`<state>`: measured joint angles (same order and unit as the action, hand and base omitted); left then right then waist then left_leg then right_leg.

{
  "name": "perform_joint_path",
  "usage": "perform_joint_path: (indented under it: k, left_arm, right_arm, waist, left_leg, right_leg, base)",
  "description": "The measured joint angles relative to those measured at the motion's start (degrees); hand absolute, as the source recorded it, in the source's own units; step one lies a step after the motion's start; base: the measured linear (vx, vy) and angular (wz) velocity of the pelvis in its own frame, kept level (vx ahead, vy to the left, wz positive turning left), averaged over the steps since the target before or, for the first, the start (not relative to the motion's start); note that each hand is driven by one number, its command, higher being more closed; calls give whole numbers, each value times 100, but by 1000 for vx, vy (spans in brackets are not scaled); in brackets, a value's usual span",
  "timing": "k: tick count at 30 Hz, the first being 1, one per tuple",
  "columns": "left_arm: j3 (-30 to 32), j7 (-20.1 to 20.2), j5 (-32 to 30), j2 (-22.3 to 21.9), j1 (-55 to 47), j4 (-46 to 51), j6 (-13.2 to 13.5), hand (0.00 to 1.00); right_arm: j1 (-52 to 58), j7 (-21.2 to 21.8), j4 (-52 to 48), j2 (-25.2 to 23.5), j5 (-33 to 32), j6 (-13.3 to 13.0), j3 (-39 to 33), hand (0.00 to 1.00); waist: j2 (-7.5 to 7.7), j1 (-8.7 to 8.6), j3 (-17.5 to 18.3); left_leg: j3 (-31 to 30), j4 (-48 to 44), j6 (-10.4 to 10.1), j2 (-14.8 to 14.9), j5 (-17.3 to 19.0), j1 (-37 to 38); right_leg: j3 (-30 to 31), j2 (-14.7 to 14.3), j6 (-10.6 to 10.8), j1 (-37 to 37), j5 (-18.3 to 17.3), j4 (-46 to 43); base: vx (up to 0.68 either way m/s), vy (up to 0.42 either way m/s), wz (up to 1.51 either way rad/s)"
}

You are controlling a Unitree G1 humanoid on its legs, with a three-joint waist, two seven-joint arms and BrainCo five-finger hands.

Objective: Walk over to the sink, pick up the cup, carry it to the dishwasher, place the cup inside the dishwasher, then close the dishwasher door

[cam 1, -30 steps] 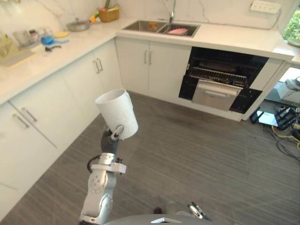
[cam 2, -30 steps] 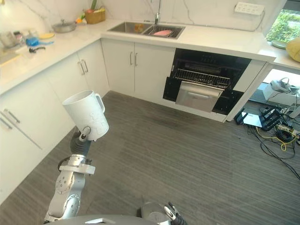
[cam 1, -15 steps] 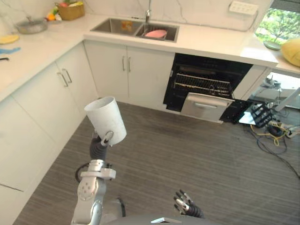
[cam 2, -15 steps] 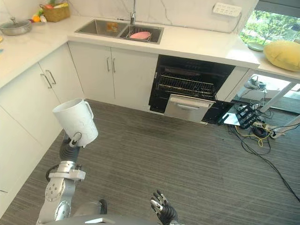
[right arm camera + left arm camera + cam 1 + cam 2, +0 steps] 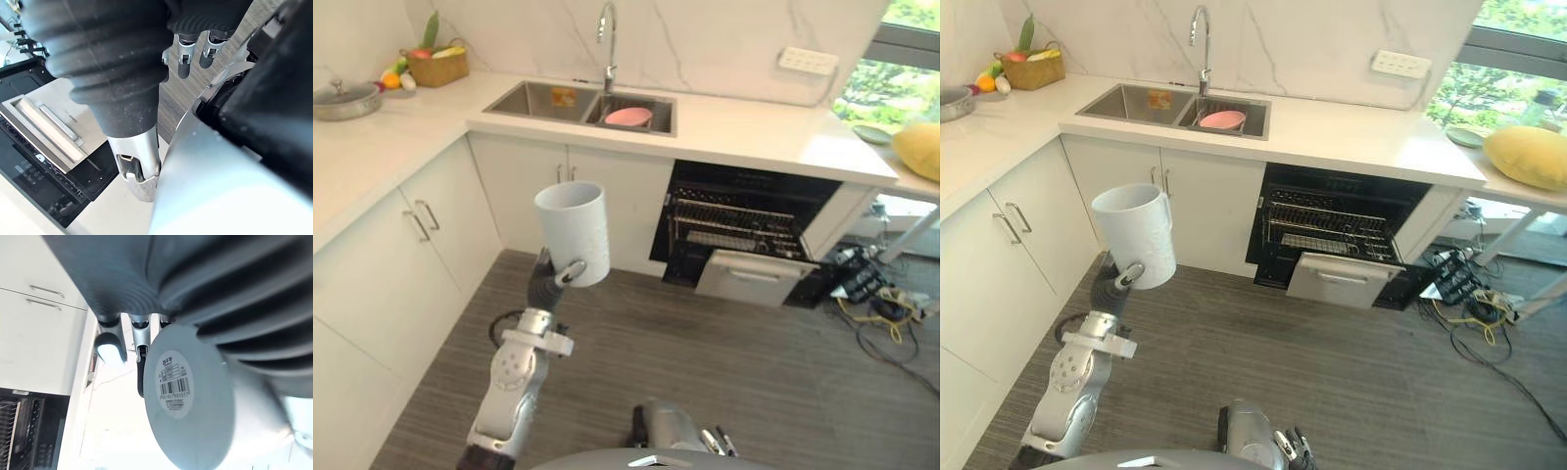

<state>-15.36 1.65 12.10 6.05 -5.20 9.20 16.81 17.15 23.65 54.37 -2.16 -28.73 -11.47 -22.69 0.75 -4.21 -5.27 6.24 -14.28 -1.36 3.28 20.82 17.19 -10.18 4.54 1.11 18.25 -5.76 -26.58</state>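
One white cup (image 5: 574, 231), upright, gripped in my curled left hand (image 5: 567, 274) above the floor, well short of the open dishwasher (image 5: 754, 277) with one wire rack (image 5: 736, 223); right hand (image 5: 184, 58) slack, low; sink (image 5: 521, 99) has two basins, one pink bowl (image 5: 628, 117) in the right.

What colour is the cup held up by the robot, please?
The cup is plain white, seen best in the left eye view.

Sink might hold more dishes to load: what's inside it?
Sink: pink dish in the right basin, small orange item in the left. The rim hides their near side.
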Motion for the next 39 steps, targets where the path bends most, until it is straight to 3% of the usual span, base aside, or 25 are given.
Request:
perform_joint_path:
  k: [1, 2, 3, 7, 9, 10, 11, 12, 14, 15, 16, 17, 18, 20, 22, 23, 24, 26, 28, 31, 34, 35, 37, 38, 39]
  left_arm:
    - [32, 7, 3, 17, -34, 167, 17, 100]
    - [62, 6, 6, -98, -127, 149, 7, 100]
    - [61, 7, 6, -142, -132, 149, 6, 100]
    - [52, 5, 6, -175, -103, 160, 149, 100]
    - [-45, 4, 6, -279, -117, 179, 199, 100]
    - [-48, -5, 2, -312, -144, 261, 253, 100]
    - [-70, 1, -7, -383, -199, 283, 261, 100]
    - [-59, -5, -72, -462, -251, 288, 261, 100]
    - [-34, -4, -121, -426, -254, 287, 264, 100]
    - [11, -3, -119, -421, -264, 285, 265, 100]
    - [38, -1, -115, -401, -278, 286, 266, 100]
    - [151, -7, -107, -383, -330, 293, 268, 100]
    - [224, -32, -104, -385, -423, 315, 268, 100]
    - [238, -62, -105, -378, -675, 359, 260, 100]
    - [167, -79, -111, -378, -941, 373, 259, 100]
    - [155, -44, -112, -376, -1085, 405, 269, 100]
    - [156, -24, -109, -374, -1151, 416, 296, 100]
    - [161, -13, -102, -89, -1222, 595, 321, 100]
    - [122, -4, -101, 1, -1169, 657, 406, 100]
    - [-84, 0, -97, 7, -1059, 663, 407, 100]
    - [-114, -6, -101, 39, -1036, 641, 408, 100]
    - [-72, -28, -108, 60, -1011, 550, 402, 100]
    - [9, -125, -109, 71, -993, 512, 389, 100]
    - [33, -171, -109, 76, -910, 500, 357, 100]
    - [65, -177, -109, 80, -857, 466, 317, 100]
  right_arm:
    - [58, -161, -98, 27, 4, -28, 84, 0]
    - [86, -230, -203, 246, 6, -76, 126, 0]
    - [53, -307, -217, 326, 18, -103, 132, 0]
    - [-4, -597, -424, 470, 82, -126, 209, 0]
    - [26, -786, -620, 374, 172, -146, 138, 0]
    - [73, -820, -731, 387, 219, -239, 149, 0]
    - [109, -884, -752, 385, 221, -298, 183, 0]
    - [91, -1004, -807, 419, 218, -421, 170, 0]
    - [48, -1043, -909, 471, 217, -630, 186, 0]
    - [42, -1159, -1124, 473, 217, -750, 257, 0]
    - [27, -1196, -1245, 481, 217, -795, 312, 0]
    - [-39, -1308, -1555, 507, 218, -871, 441, 0]
    - [-158, -1452, -1908, 518, 218, -904, 574, 0]
    - [-273, -1683, -2399, 521, 219, -968, 737, 0]
    - [-326, -1927, -2820, 540, 219, -1038, 835, 0]
    - [-300, -2127, -3110, 543, 219, -1076, 851, 0]
    - [-257, -2206, -3181, 502, 219, -1088, 851, 0]
    - [-75, -2548, -3795, 277, 239, -1076, 851, 0]
    - [76, -2644, -4374, 126, 397, -1097, 689, 0]
    - [232, -2781, -4917, 12, 484, -1241, 563, 0]
    - [158, -2758, -4880, -56, 757, -1330, 566, 0]
    - [149, -2732, -4831, -60, 801, -1332, 556, 0]
    - [66, -2606, -4801, -61, 820, -1331, 643, 0]
    - [-2, -2545, -4847, -66, 828, -1327, 740, 0]
    - [-45, -2530, -4947, -60, 841, -1312, 880, 0]
  waist:
    - [99, 27, 23]
    - [-263, 71, -23]
    - [-349, 70, -44]
    - [-396, 36, -110]
    - [-734, 79, -168]
    - [-542, 107, -141]
    - [-607, 110, -162]
    - [-655, 122, -166]
    - [-608, 166, -151]
    - [-519, 322, -143]
    - [-487, 369, -124]
    - [-435, 382, -90]
    - [-380, 382, -49]
    - [-246, 459, 16]
    - [-213, 491, 28]
    - [-256, 517, 54]
    - [-255, 528, 106]
    - [115, 419, 218]
    - [216, 353, 217]
    - [232, 288, 226]
    - [278, 270, 183]
    - [273, 202, 185]
    - [199, 113, 213]
    - [173, 70, 195]
    - [197, 102, 189]
  left_leg:
    - [39, -173, -150, -11, 286, 150]
    - [195, -391, -198, 302, 430, 223]
    - [251, -499, -181, 359, 416, 220]
    - [380, -1494, -52, 531, -105, 171]
    - [286, -3358, 47, 1117, -1183, -553]
    - [267, -4349, -73, 1279, -2523, -1103]
    - [134, -4934, -92, 1414, -2682, -1437]
    - [166, -5330, 21, 1514, -2099, -1914]
    - [377, -5231, 99, 1479, -1356, -2436]
    - [535, -4521, 50, 1375, -814, -2562]
    - [529, -4054, 35, 1302, -632, -2582]
    - [406, -2840, 2, 1103, -434, -2511]
    - [84, -1682, -46, 863, -418, -2447]
    - [-566, -602, -140, 475, -624, -2452]
    - [-862, -143, -172, 316, -966, -2514]
    - [-877, -40, -268, 337, -1642, -2462]
    - [-769, -96, -453, 311, -1648, -2368]
    - [-444, -294, -190, 63, -1406, -2325]
    - [-280, -451, -82, 0, -1171, -2287]
    - [-56, -547, 34, -57, -768, -2025]
    - [420, -192, 177, -226, -676, -1454]
    - [549, -142, 251, -245, -655, -1246]
    - [661, -137, 276, -153, -640, -1221]
    - [667, -134, 275, -72, -641, -1230]
    - [673, -144, 270, -64, -643, -1249]
  right_leg:
    - [-60, 40, -252, -219, 1054, 600]
    - [-225, -224, -357, -263, 768, 394]
    - [-214, -289, -350, -254, 663, 289]
    - [-106, -543, -443, -315, -227, -275]
    - [-423, -706, -411, -855, -415, -50]
    - [-480, -732, -502, -1027, -525, -27]
    - [-419, -867, -590, -1203, -593, 138]
    - [-336, -981, -598, -1441, -595, 421]
    - [-178, -992, -643, -1712, -566, 849]
    - [152, -973, -691, -1884, -524, 1070]
    - [283, -958, -697, -1955, -499, 1138]
    - [513, -904, -662, -2039, -475, 1203]
    - [849, -853, -591, -2062, -524, 1179]
    - [1415, -685, -389, -2105, -569, 1196]
    - [1795, -548, -185, -2297, -651, 1300]
    - [1983, -507, 24, -2444, -785, 1321]
    - [2079, -447, 113, -2501, -855, 1325]
    - [2157, -63, 293, -2540, -809, 1359]
    - [2173, 44, 499, -2560, -684, 1368]
    - [1981, 141, 549, -2540, -665, 946]
    - [1375, 447, 719, -1503, -564, -1190]
    - [1003, 680, 617, -1360, -530, -1634]
    - [532, 687, 413, -1208, -956, -1479]
    - [320, 567, 344, -1192, -987, -913]
    - [215, 445, 243, -1250, -751, -66]
  base:
    - [543, -196, -30]
    - [604, -209, -43]
    - [347, -108, -44]
    - [353, -203, -37]
    - [337, -88, -55]
    - [298, -29, -44]
    - [333, -29, -55]
    - [290, -41, -49]
    - [382, -16, -73]
    - [369, -4, -100]
    - [370, 36, -120]
    - [384, 106, -119]
    - [394, 145, -125]
    - [454, 222, -144]
    - [473, 284, -125]
    - [372, 268, -84]
    - [448, 331, -82]
    - [410, 357, -43]
    - [257, 292, -36]
    - [142, 182, -41]
    - [88, 149, -71]
    - [163, 118, -54]
    - [115, 85, -37]
    - [97, 11, -24]
    - [111, -20, -19]
